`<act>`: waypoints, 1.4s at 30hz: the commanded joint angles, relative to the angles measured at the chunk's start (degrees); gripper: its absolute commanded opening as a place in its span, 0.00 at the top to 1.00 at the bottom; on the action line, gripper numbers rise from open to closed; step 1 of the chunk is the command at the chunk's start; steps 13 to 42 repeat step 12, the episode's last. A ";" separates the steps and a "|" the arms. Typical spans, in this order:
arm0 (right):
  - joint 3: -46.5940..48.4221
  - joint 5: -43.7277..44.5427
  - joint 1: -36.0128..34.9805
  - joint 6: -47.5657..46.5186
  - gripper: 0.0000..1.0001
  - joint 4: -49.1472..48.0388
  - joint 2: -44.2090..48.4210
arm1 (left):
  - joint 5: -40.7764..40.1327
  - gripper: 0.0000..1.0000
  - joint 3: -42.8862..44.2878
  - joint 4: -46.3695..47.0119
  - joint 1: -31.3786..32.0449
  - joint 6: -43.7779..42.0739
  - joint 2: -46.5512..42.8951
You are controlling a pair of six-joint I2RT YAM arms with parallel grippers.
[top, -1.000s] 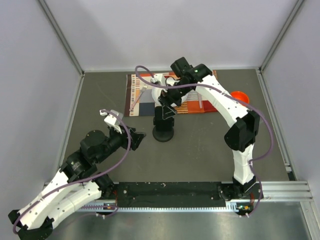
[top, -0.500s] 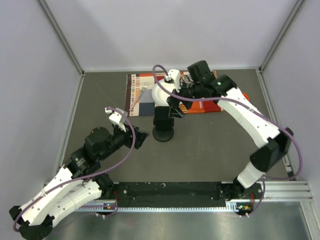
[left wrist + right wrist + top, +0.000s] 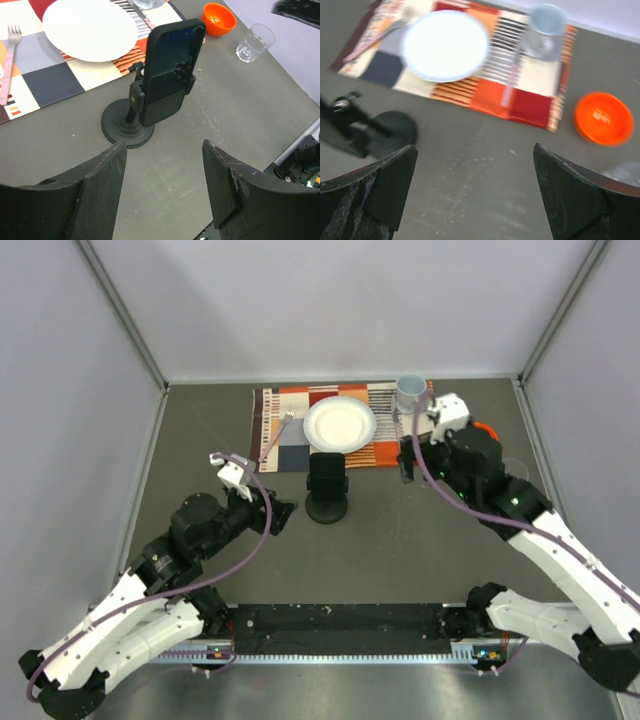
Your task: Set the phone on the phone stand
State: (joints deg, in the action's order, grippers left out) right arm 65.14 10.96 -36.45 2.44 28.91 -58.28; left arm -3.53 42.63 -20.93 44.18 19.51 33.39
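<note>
The black phone point(image 3: 327, 473) stands upright in the cradle of the black phone stand point(image 3: 327, 509), just in front of the placemat. The left wrist view shows the phone point(image 3: 172, 65) clamped in the stand point(image 3: 127, 131). My left gripper point(image 3: 280, 515) is partly open and empty, just left of the stand, pointing at it. My right gripper point(image 3: 408, 462) is open and empty, well to the right of the phone. In the right wrist view the gripper point(image 3: 474, 147) is above bare table, with the stand's base point(image 3: 390, 131) at the left, blurred.
A patterned placemat point(image 3: 280, 455) at the back carries a white plate point(image 3: 340, 424), a fork point(image 3: 279, 430) and a cup point(image 3: 410, 390). An orange bowl point(image 3: 219, 18) and a clear glass point(image 3: 255, 42) stand to its right. Grey walls enclose the table.
My right arm has drawn back from the phone to the right, with its gripper open. The phone stays on the stand. The left arm has barely moved.
</note>
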 commanded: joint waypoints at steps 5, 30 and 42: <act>-14.25 40.78 0.24 11.01 0.01 -3.86 17.75 | -10.17 0.33 2.11 3.35 0.03 -1.58 -4.55; -15.84 34.15 0.23 7.16 0.01 -3.68 24.70 | -11.59 0.33 2.63 5.02 0.03 -3.24 -7.46; -15.84 34.15 0.23 7.16 0.01 -3.68 24.70 | -11.59 0.33 2.63 5.02 0.03 -3.24 -7.46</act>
